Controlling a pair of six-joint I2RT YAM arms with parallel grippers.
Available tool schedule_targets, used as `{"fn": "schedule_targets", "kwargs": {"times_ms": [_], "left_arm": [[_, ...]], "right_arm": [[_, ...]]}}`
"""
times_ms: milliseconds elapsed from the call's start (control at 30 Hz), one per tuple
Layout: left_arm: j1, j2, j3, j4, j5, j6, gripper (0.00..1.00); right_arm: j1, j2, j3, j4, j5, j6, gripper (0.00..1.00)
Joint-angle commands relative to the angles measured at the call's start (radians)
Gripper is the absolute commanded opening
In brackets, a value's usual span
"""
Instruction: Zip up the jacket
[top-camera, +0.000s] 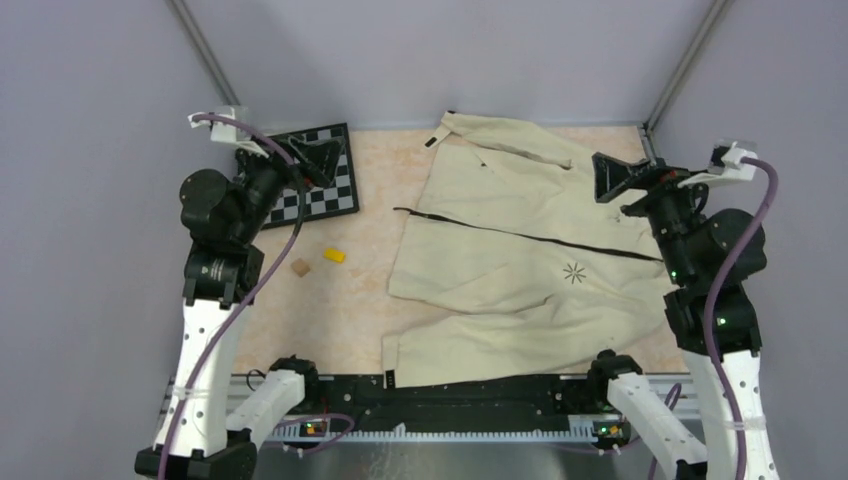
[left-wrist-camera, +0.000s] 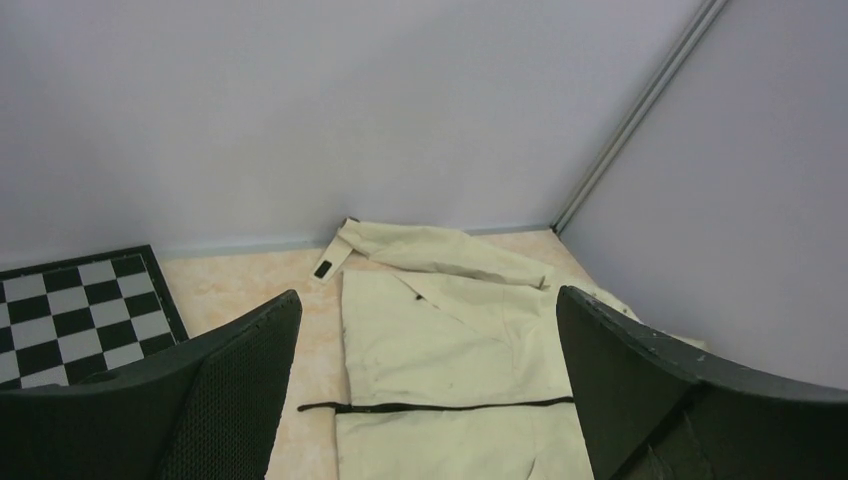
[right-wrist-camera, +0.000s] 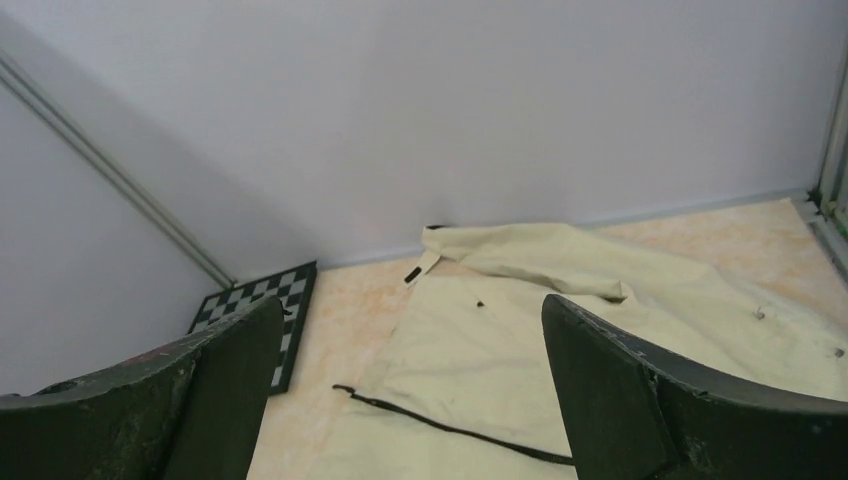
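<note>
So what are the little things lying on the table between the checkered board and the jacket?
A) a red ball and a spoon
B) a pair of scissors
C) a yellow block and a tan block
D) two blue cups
C: the top view shows a yellow block and a tan block lying on the table, between the chessboard and the jacket.

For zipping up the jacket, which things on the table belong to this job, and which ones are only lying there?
For the job: the jacket; its dark zipper.
Only lying there: the chessboard; the yellow block; the small brown block.
</note>
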Motion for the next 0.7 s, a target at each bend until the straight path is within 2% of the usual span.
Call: {"fn": "schedule_targets", "kwargs": {"times_ms": [0,267,400,567,667], "left_arm": [[0.004,0.042,0.035,-0.076,0.043,0.030,0.99],[0.006,0.043,-0.109,-0.026,0.079,0.024,0.99],[0.006,0.129,-0.108,-0.130,0.072,0.026,0.99],[0.006,0.280,-0.123,-0.231,0.180,0.071,0.99],[0.006,0.363,-0.142,-0.235,0.238,0.070,0.99]], "right_arm": [[-0.005,0.073,-0.001,-0.020,-0.099,0.019,0.98],[-0.005,0.220,-0.091,0.059,-0.274,0.074,0.98],[0.005,0.338,-0.147,0.150,-0.363,0.130,0.98],[0.114,0.530,-0.175,0.241,-0.368,0.140,0.96],[0.193,0.665,-0.164,0.329,-0.392,0.154,0.87]]}}
